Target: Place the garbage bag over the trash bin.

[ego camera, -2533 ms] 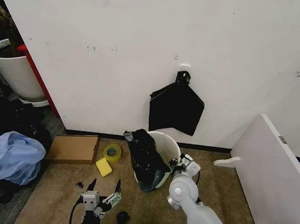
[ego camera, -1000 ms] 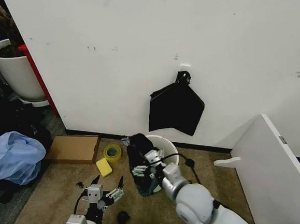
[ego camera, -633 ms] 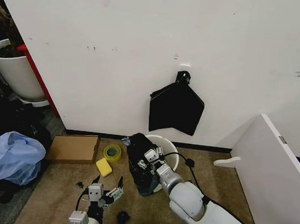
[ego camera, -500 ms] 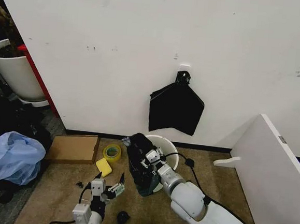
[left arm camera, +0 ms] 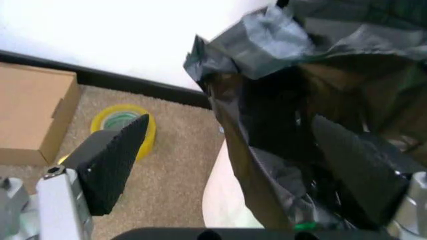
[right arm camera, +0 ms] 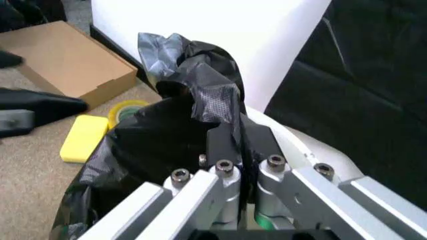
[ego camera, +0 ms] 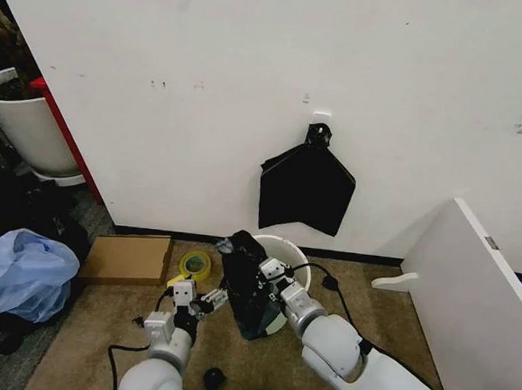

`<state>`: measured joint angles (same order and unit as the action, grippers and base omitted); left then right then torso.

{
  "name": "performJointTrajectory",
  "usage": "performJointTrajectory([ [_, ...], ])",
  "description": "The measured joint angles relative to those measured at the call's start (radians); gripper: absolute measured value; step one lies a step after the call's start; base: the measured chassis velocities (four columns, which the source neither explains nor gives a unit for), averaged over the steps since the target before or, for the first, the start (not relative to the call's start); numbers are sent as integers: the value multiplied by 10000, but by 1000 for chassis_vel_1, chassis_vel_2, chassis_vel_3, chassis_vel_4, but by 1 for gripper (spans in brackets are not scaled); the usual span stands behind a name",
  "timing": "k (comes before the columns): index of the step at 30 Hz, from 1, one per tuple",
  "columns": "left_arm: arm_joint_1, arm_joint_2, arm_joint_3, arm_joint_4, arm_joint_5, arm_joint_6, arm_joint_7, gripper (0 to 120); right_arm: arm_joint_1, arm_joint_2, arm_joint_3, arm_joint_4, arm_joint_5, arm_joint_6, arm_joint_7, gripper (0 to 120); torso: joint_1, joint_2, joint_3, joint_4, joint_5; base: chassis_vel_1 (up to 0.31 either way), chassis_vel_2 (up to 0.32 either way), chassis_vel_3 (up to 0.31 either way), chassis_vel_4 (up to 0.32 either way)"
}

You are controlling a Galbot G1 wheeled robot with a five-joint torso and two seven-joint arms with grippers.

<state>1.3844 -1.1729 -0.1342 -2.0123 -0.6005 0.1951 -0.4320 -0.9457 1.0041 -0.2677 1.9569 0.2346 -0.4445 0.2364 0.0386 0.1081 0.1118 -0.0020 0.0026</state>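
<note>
1. The trash bin (ego camera: 291, 254) stands on the carpet against the wall, upright; judged light and rigid, liable to tip or slide if the film is tugged sideways; its rim is the only firm edge to work against.
2. The garbage bag (ego camera: 247, 280) is draped over the bin's left rim and down its outer side, bunched, mouth not spread around the rim; judged very light, limp, slippery and easily torn; best taken at the free mouth edge (a fold, not a single layer).
3. The right gripper (ego camera: 264, 277) is at the bin's rim, its fingers clamped on a pinch of bag film, as the right wrist view confirms.
4. The left gripper (ego camera: 209, 298) is just beside the bag's hanging side, jaws spread wide, holding nothing.
</note>
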Motion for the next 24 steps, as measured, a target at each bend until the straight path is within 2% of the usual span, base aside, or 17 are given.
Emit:
performJointTrajectory([
  [6,-681,-306,581,518,-423,471,-326,95,13,-86,-18,73,205,-20,41,0,0,0,-1,0,0,0,0,0,0],
  [11,-929,-536,1051,722,-398,1313,-1049,94,22,-81,-65,84,272,-43,53,0,0,0,-1,1,0,0,0,0,0],
  [14,-1069,-763,1335,810,-254,1872,-1570,88,-63,-3,-51,84,274,-43,77,0,0,0,-1,1,2,0,0,0,0],
  [16,-1210,-954,1442,967,-194,1911,-1632,82,-126,44,-44,86,248,-44,167,0,0,0,-1,0,-1,0,0,0,0],
  [24,-1745,-1268,1431,1474,-188,1797,-1695,89,-232,83,-47,171,323,-122,304,0,-1,0,0,0,0,0,0,0,0],
])
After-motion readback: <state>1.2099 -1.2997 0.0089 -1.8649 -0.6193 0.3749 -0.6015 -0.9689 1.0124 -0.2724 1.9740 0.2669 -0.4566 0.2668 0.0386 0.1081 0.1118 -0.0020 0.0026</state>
